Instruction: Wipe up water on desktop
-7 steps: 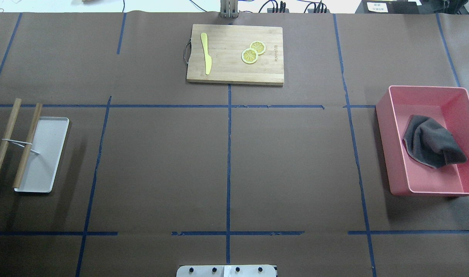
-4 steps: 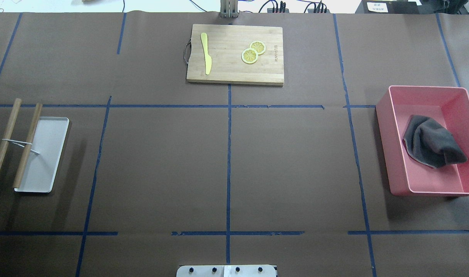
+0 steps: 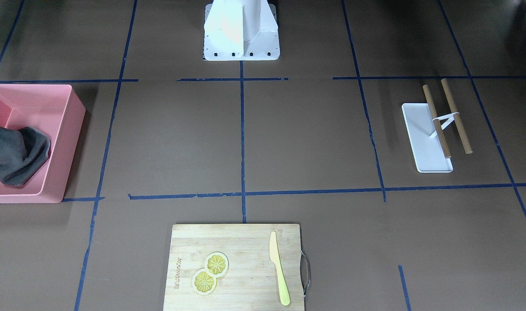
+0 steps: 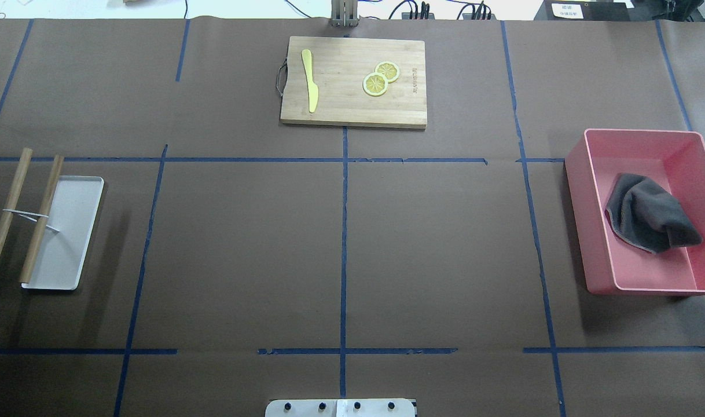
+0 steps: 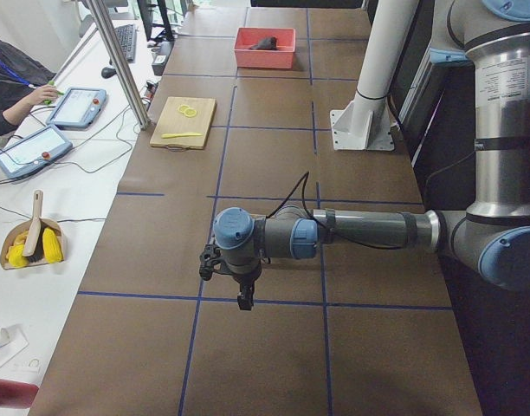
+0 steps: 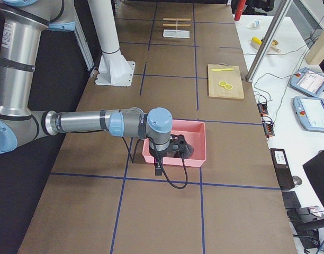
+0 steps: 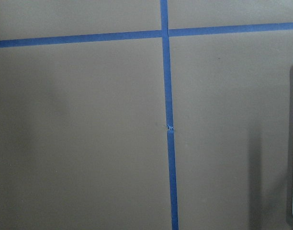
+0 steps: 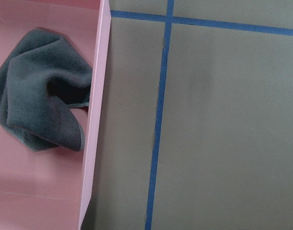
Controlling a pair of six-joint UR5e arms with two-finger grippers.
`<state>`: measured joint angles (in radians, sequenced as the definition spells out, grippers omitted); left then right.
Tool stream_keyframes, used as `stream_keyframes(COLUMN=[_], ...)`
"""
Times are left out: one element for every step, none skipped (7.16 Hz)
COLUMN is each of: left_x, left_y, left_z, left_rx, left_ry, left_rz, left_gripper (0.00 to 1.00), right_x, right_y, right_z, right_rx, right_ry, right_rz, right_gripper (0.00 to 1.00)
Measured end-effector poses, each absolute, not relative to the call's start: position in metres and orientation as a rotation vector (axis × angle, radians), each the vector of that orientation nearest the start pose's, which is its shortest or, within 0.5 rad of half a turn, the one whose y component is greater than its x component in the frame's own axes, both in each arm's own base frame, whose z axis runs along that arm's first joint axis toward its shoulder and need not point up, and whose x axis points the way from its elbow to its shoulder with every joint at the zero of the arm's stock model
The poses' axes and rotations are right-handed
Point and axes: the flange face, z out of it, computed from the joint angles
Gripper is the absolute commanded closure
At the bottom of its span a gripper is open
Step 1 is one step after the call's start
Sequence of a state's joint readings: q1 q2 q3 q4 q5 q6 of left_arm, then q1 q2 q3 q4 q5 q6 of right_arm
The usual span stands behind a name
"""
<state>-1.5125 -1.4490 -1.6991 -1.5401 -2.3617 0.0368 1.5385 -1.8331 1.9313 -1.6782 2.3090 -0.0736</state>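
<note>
The desktop (image 4: 242, 249) is dark brown with blue tape lines; I see no water on it in any view. A crumpled dark-grey cloth (image 4: 647, 211) lies in a pink bin (image 4: 575, 174) at the right, and also shows in the right wrist view (image 8: 41, 108). My right gripper (image 6: 158, 170) hangs over the desktop just beside the bin's near wall; it shows only in the exterior right view, so I cannot tell whether it is open. My left gripper (image 5: 245, 299) hangs over a tape crossing, seen only in the exterior left view; I cannot tell its state.
A wooden cutting board (image 4: 352, 81) with a yellow knife (image 4: 310, 81) and two lemon slices (image 4: 380, 79) lies at the far middle. A white tray (image 4: 69, 231) with two wooden sticks (image 4: 8, 214) across it lies at the left. The robot's base (image 3: 241, 30) stands at the near edge.
</note>
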Motion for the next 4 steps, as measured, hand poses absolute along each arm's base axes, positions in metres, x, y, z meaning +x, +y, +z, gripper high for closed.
stream_keyframes(left_x=[-0.0368, -0.0368, -0.0368, -0.0368], left_y=[-0.4416, -0.4417, -0.4418, -0.4418], left_z=[0.654, 0.6539, 0.6534, 0.6533], left_rx=[-0.031, -0.031, -0.03, -0.03], left_ry=[0.791, 0.791, 0.791, 0.791], left_rz=[0.081, 0.081, 0.081, 0.081], left_gripper=[0.0, 0.0, 0.0, 0.0], right_x=[0.0534, 0.0524, 0.0513, 0.0503], right_y=[-0.3812, -0.3815, -0.3817, -0.382], right_z=[0.6092, 0.6094, 0.6094, 0.6094], right_rx=[0.006, 0.005, 0.003, 0.003], right_ry=[-0.739, -0.739, -0.739, -0.739], right_rz=[-0.099, -0.101, -0.104, -0.107], right_gripper=[0.0, 0.0, 0.0, 0.0])
